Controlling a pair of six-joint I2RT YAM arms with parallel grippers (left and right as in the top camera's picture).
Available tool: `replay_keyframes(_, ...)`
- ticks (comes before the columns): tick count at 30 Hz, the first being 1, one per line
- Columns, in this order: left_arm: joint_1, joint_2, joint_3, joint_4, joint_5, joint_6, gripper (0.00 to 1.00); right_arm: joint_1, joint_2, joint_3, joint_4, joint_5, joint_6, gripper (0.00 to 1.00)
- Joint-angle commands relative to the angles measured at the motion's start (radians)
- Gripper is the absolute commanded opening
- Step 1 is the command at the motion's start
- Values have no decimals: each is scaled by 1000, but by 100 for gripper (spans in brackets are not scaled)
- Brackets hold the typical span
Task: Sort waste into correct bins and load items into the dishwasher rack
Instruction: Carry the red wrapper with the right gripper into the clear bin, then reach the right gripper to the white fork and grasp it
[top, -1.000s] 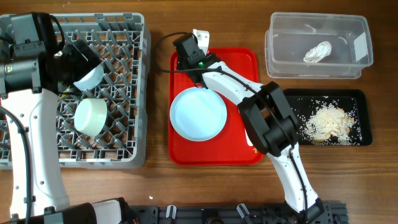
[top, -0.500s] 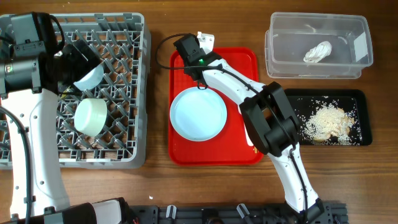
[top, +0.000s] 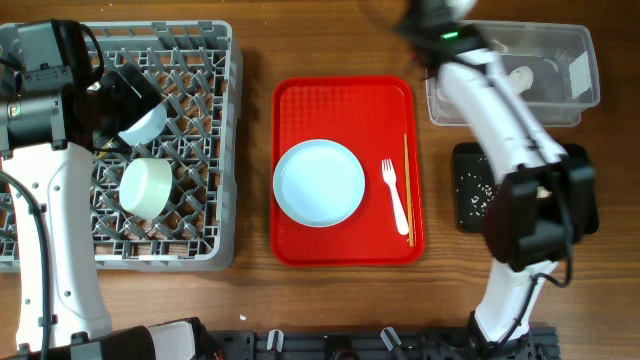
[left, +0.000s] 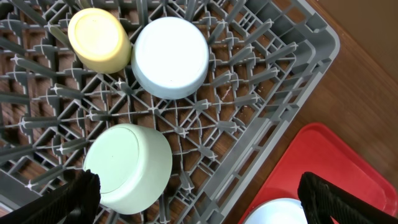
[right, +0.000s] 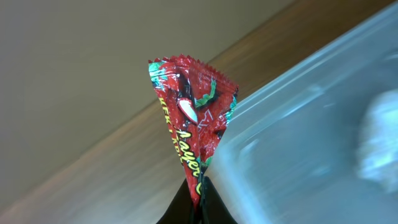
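Observation:
In the right wrist view my right gripper (right: 200, 186) is shut on the lower tip of the crinkled red snack wrapper (right: 193, 112), held up beside the rim of the clear tub (right: 311, 124). Overhead, that tub (top: 510, 75) holds a white napkin (top: 520, 74). The pale-blue plate (top: 319, 182) and white fork (top: 396, 192) lie on the red tray (top: 345, 100). My left gripper (left: 208, 205) hangs open over the grey rack (left: 292, 68), which holds a yellow cup (left: 98, 38), a pale-blue bowl (left: 171, 57) and a pale-green bowl (left: 127, 167), all upside down.
The black tray (top: 470, 190) with rice scraps (top: 478, 197) is mostly hidden under my right arm. A thin wooden stick (top: 407, 185) lies beside the fork on the red tray. The rack (top: 190, 130) fills the table's left side.
My right gripper shut on the wrapper at the red tray's far edge and swung it right to the clear tub, uncovering the fork. The left arm has not moved.

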Motion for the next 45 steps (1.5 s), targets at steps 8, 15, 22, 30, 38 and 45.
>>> replay_keyframes(8, 3, 3, 0, 0, -10, -2, 100, -198, 35, -23, -44, -197, 84, 99)
replay_keyframes(15, 3, 3, 0, 0, -10, -2, 100, -199, -10, -23, -99, -208, 31, 100)
replay_keyframes(22, 3, 3, 0, 0, -10, -2, 100, -199, -162, -23, -264, -234, -87, 99)
replay_keyframes(30, 3, 3, 0, 0, -10, -2, 100, -190, -380, -23, -492, -591, -220, 99)
replay_keyframes(38, 3, 3, 0, 0, -10, -2, 100, -23, -393, -112, -843, -594, -401, 98)
replay_keyframes(45, 3, 3, 0, 0, -10, -2, 100, 122, -393, -358, -740, -525, -400, 98)
